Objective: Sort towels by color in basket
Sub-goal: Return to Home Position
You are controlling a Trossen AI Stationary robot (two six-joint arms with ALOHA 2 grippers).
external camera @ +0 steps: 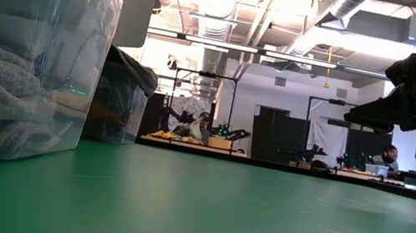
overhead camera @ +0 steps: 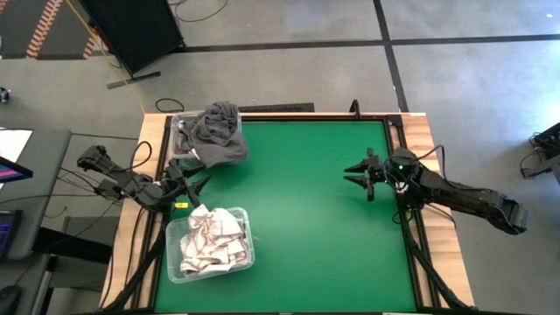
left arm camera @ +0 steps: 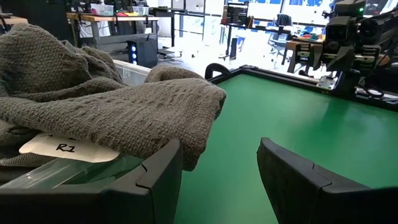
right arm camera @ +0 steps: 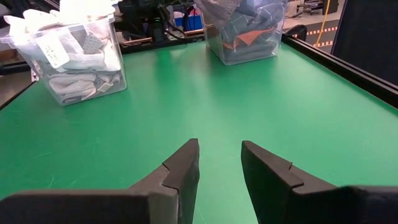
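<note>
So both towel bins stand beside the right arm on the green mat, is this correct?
No. The grey-towel bin and the white-towel bin stand beside the left arm, as the high view shows.

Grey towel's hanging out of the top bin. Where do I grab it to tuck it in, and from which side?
Pinch the grey towel at the fold drooping over the rim of the bin toward the green mat. That flap hangs free and bunched, so it should grip easily. Come down from the mat side with the open left hand, beside it.
</note>
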